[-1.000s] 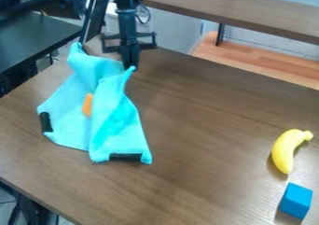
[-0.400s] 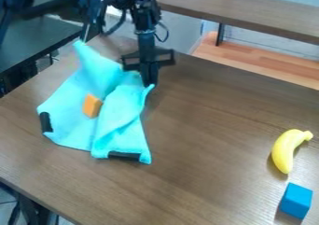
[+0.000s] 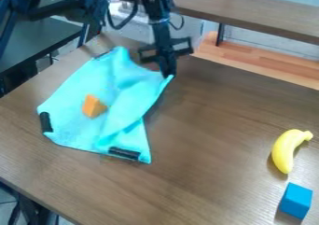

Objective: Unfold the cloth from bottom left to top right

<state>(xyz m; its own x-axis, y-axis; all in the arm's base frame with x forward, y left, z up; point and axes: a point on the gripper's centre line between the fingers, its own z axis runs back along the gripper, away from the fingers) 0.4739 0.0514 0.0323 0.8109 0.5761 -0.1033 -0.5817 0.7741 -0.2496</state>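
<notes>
Blue cube: on the brown wood-grain surface, lower right.
Curved yellow banana: just beyond the cube.
Turquoise cloth: at left, partly folded, black patches along its edges.
Orange wedge: on the cloth.
Black two-finger pincer: pinching the cloth's far right corner.

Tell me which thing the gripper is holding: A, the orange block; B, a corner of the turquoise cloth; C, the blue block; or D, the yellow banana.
B: the gripper has the turquoise cloth by a corner, while the orange block lies on the cloth and the banana and blue block rest well away on the table.
</notes>
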